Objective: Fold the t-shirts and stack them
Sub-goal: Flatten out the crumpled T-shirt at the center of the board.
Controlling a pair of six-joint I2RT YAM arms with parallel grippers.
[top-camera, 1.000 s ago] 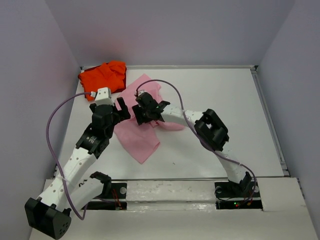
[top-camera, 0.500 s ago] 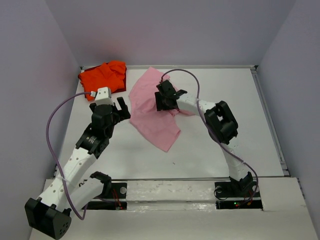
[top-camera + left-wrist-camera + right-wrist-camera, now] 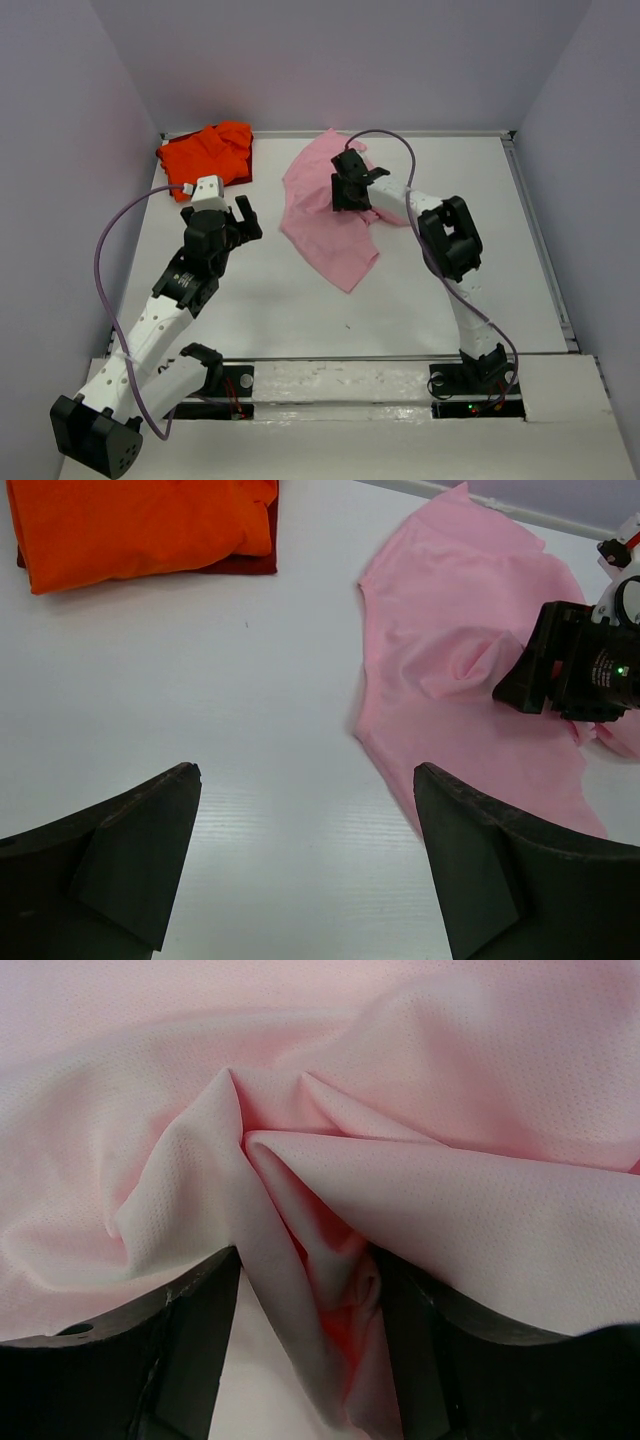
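The light pink t-shirt [image 3: 325,230] lies crumpled on the white table, back centre. My right gripper [image 3: 345,190] is over its upper middle, shut on a bunched fold of the pink cloth [image 3: 330,1260] that fills the gap between its fingers [image 3: 190,1320]. The orange-red t-shirt [image 3: 207,152] sits folded in the back left corner, also seen at the top left of the left wrist view [image 3: 140,525]. My left gripper [image 3: 240,218] hovers open over bare table [image 3: 305,775], left of the pink t-shirt [image 3: 450,630] and holding nothing.
Purple walls close in the table at the back and sides. A raised rim [image 3: 535,230] runs along the right edge. A purple cable [image 3: 385,140] loops above the right arm, and another [image 3: 105,250] arcs beside the left arm.
My right gripper has moved right and toward the back wall, dragging the pink t-shirt with it away from the left arm. The left arm has stayed put.
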